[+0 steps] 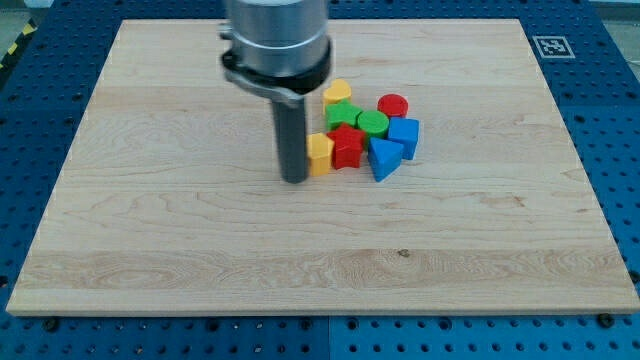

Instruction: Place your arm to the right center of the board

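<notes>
- My tip down on the wooden board near its centre, touching the yellow block on the view's left of the cluster.
- No gripper fitted, only a bare rod.
- Counted: two yellow, two red, two green, two blue.
- Marker tag at the board's top right corner.

The only sign is a small black-and-white square fiducial marker, printed on the blue surface just outside the pale wooden desk at its corner toward the view's top right. Its pattern looks like a coded tag of blocky cells, though it is too small to decode. No letters, numbers or brand names can be read anywhere else.
</notes>
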Motion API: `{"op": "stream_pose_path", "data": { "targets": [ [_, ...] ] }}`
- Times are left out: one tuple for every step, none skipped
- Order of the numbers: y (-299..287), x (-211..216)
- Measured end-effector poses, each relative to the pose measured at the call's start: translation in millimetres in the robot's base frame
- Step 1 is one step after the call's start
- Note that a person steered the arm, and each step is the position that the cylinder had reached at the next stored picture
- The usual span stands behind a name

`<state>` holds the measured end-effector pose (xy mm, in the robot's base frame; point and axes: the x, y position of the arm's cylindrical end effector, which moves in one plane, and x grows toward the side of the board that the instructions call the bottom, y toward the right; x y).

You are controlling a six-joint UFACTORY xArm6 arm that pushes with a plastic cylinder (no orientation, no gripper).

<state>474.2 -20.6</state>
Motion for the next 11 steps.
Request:
{"op": "stream_pose_path", "data": {
  "targets": [
    [14,0],
    [14,0],
    [-6,0],
    [-54,5],
    [-56,7],
    [-36,19],
    [45,76],
    [164,92],
    [279,42],
    [283,-5],
    [283,-7]
  ]
}}
